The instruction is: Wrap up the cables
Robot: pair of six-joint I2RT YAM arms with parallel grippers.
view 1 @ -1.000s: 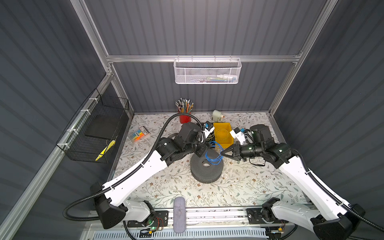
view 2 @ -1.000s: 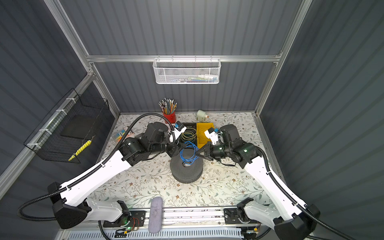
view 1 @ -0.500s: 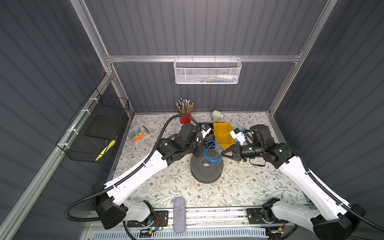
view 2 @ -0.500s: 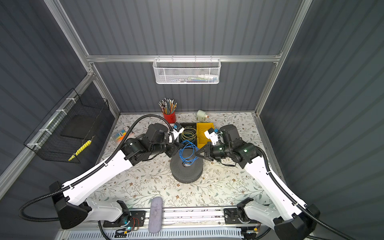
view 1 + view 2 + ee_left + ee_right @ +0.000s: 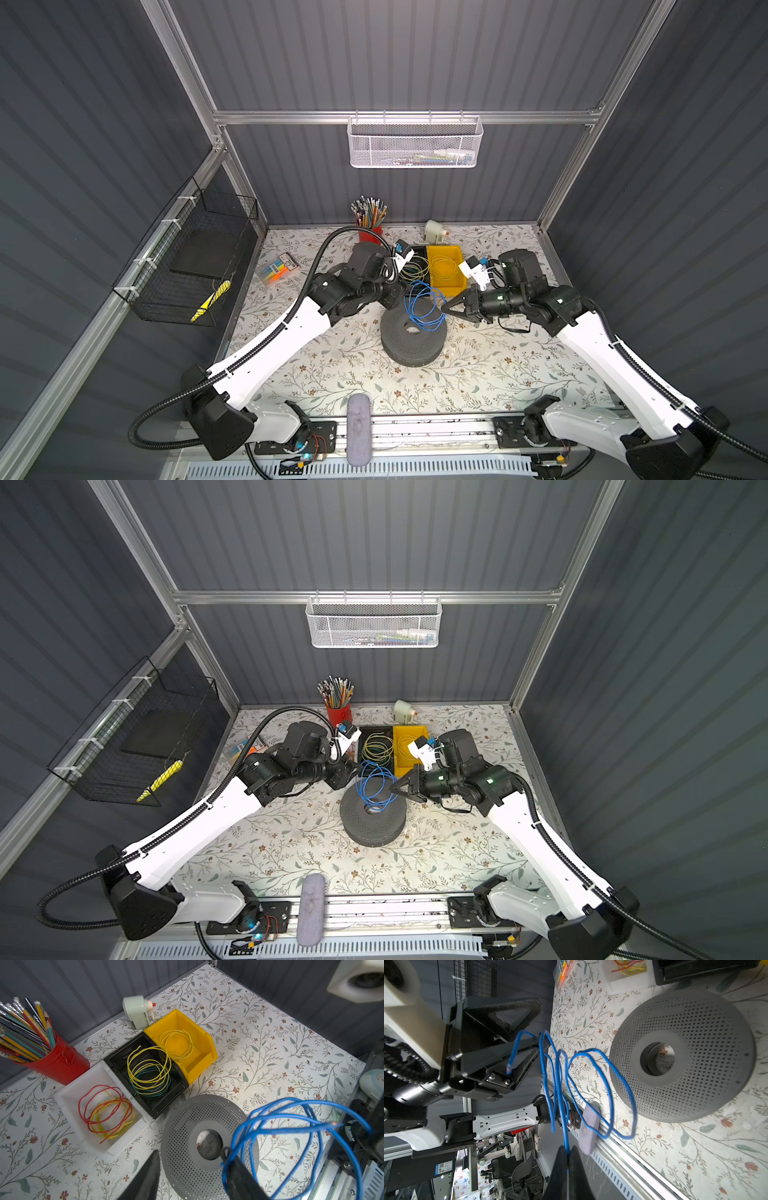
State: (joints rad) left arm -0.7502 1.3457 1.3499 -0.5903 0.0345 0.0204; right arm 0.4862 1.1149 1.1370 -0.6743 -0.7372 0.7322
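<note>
pinches thin bright blue wire (image 5: 559,1088) tight in r gripper (image 5: 566,1150). holds l gripper (image 5: 190,1154) w/ jaws halfway apart, coils round one finger.

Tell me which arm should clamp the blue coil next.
Probably left: the left tool is open with blue cable loops over one finger; the right tool is shut on the strand.

I report both arms reaching inward from the near corners over the desk, with the grippers tip to tip near the middle. Left gripper (image 5: 402,292): fingers (image 5: 243,1184) stand apart, with the blue cable (image 5: 592,1050) looped over one finger. Right gripper (image 5: 445,309): fingers (image 5: 560,1172) are pressed together, pinching that cable.
</note>
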